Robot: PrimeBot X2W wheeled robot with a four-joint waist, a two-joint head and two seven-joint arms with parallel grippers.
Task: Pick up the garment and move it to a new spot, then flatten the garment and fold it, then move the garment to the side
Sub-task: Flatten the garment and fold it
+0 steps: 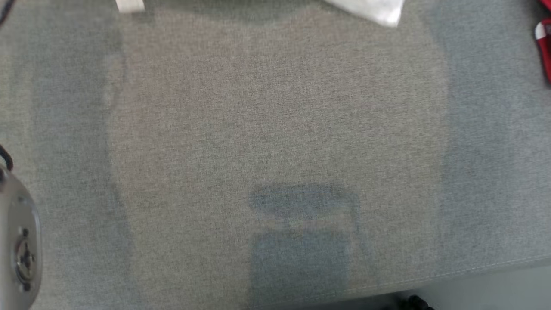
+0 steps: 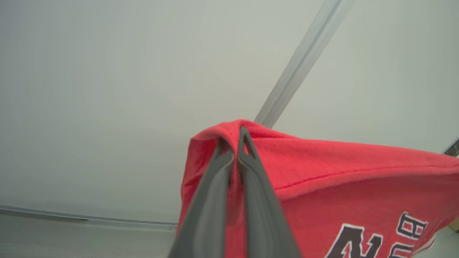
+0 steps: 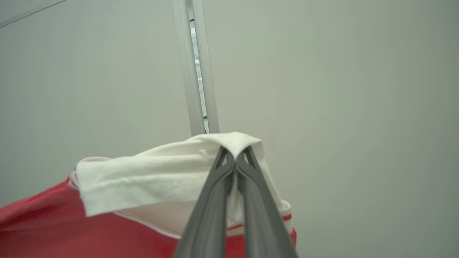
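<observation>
Garment: a red knit shirt (image 2: 340,172) with a white sleeve (image 3: 150,175) and dark white-edged lettering (image 2: 362,243), held up between both grippers in front of a pale plain wall (image 2: 107,89).
Left: the left gripper (image 2: 235,139) has its long dark fingers clamped together on a bunched red fold.
Right: the right gripper (image 3: 235,152) is pinched tight on the white sleeve, with fabric draped over its tips.
Below: a grey woven surface (image 1: 275,129). A strip of red fabric (image 1: 544,47) shows at its far right edge and a white cloth piece (image 1: 370,10) at the far edge. Whether that piece belongs to the shirt cannot be told.
</observation>
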